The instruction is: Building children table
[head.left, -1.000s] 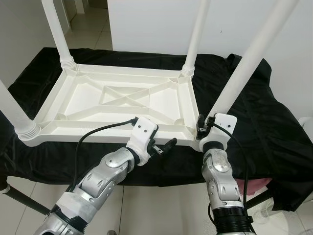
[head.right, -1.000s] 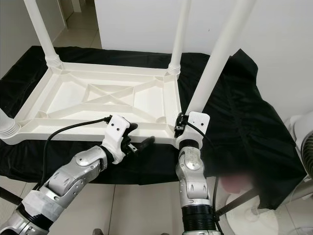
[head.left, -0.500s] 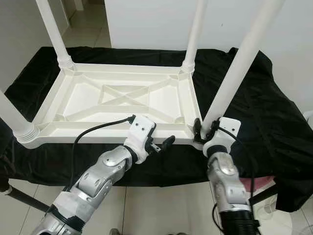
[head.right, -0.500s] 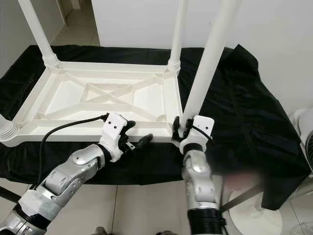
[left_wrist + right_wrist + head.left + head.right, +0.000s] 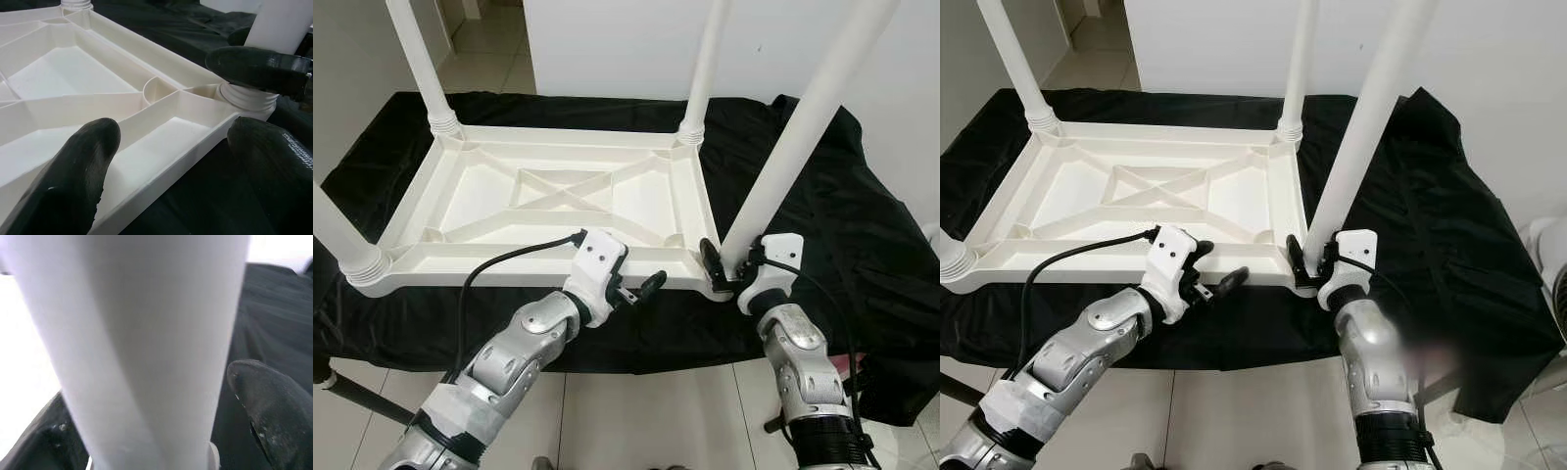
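The right gripper has its jaws open around the near table leg at its base; the left gripper, jaws open, hovers beside the tabletop frame. The plastic looks light, stiff and slippery; hold low.

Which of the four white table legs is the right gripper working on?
The near-right leg, at the corner closest to the robot's right arm. The right gripper straddles its base; the other three legs stand untouched.

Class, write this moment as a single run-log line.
table upside down on black cloth | right pincer around base of near right leg | left pincer open at near rim
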You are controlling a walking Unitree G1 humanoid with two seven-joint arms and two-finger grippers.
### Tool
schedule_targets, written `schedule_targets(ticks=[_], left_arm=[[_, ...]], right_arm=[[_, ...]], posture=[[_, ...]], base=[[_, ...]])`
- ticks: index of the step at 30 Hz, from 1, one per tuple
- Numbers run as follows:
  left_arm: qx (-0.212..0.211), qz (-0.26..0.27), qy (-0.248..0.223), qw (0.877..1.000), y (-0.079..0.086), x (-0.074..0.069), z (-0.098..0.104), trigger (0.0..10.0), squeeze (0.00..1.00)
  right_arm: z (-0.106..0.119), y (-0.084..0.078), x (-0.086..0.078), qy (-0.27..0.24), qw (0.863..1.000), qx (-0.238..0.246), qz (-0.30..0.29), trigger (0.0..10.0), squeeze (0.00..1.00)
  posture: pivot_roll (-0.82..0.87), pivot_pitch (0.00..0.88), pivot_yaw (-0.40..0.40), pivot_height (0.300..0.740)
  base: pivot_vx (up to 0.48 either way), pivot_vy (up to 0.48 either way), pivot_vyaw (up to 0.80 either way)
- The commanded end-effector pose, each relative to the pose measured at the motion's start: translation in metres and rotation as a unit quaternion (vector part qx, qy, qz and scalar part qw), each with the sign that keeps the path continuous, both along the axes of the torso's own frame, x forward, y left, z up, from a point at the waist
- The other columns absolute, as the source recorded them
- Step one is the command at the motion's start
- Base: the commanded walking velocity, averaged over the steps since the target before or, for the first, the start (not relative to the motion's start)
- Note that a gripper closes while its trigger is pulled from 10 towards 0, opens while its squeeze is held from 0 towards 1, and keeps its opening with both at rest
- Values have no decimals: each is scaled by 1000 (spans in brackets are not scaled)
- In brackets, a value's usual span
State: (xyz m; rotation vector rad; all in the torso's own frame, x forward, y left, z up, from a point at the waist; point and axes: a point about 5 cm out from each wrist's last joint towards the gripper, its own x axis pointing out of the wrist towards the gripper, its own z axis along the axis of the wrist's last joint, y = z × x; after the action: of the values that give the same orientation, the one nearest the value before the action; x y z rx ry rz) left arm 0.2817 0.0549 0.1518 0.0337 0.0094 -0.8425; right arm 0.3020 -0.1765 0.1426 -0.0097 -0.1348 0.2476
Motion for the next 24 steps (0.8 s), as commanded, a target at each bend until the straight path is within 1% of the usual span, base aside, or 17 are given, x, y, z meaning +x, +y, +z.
schedule_targets(ticks=[1,4,6,8,9,11,13,15,16,20,24], left_arm=[[3,-88,4,996,-9,-11,-6,10000,0],[-3,-91,8,996,-10,-12,-7,10000,0],[-4,-81,4,997,-9,-11,-10,10000,0],[2,-75,0,997,-9,-10,-14,10000,0],[3,-73,-1,997,-9,-9,-15,10000,0],[3,-72,-2,997,-9,-9,-15,10000,0],[7,-72,-14,997,-10,-6,-13,10000,0],[8,-72,-16,997,-11,-6,-13,10000,0],[7,-72,-18,997,-11,-5,-13,10000,0],[10,-70,-23,997,-9,-3,-11,10000,0],[12,-71,-29,997,-11,-1,-11,10000,0]], right_arm=[[-1,-1,0,-13,999,-18,26,10000,0],[-1,-2,1,-20,999,-30,35,10000,0],[-3,-3,1,-24,998,-36,45,10000,0],[-6,-4,1,-16,998,-26,54,10000,0],[-7,-4,1,-20,997,-30,63,10000,0],[-8,-4,1,-17,997,-28,67,10000,0],[-10,-4,1,-15,996,-18,84,10000,0],[-11,-5,1,-16,996,-20,88,10000,0],[-11,-5,2,-18,995,-28,94,10000,0],[-8,-5,5,-26,994,-31,104,10000,0],[2,-9,14,-38,991,-42,123,10000,0]], posture=[[-7,56,-31,740],[-7,53,-29,740],[-4,43,-29,740],[-9,30,-27,740],[-9,30,-27,740],[-11,25,-26,740],[-10,12,-26,740],[-10,12,-26,740],[-9,5,-27,740],[-7,0,-33,740],[-3,0,-36,740]], base=[[0,0,0],[0,0,0],[0,0,0],[0,0,0],[0,0,0],[0,0,0],[0,0,0],[0,0,0],[0,0,0],[0,0,0],[0,0,0]])
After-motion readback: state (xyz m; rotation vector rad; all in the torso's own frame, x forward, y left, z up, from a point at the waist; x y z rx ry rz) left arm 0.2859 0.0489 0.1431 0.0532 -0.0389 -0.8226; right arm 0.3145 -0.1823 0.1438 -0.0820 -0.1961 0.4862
